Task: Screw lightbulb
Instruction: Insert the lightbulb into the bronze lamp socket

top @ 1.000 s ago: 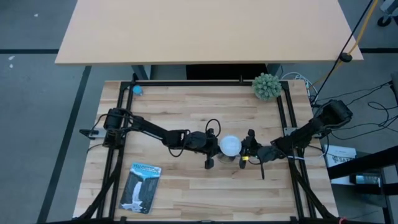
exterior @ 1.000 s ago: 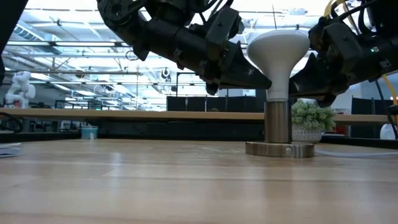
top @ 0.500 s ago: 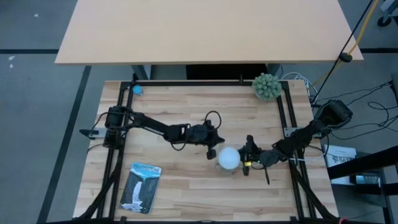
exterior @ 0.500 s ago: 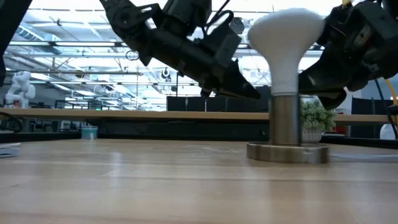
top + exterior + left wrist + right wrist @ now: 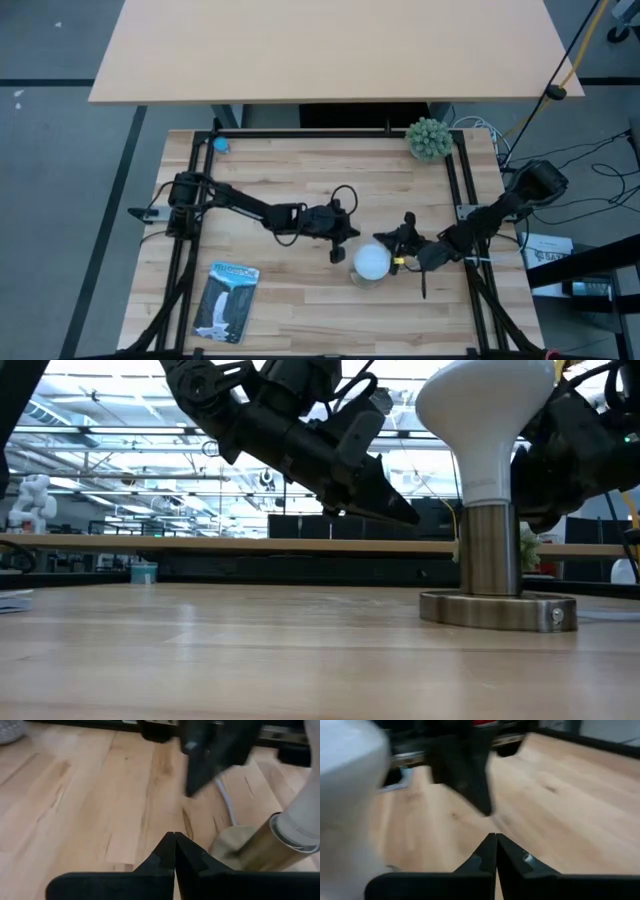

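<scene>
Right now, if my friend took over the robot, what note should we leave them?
Left gripper: shut, empty, hovering beside the lightbulb, not touching it.
Right gripper: shut, empty, close on the bulb's other side; contact cannot be told.
Lightbulb: upright in the metal socket base on the wooden table, toward its front.
Done: bulb sits in the socket.
Left: how tightly it is screwed in cannot be seen. Check before turning more.
</scene>
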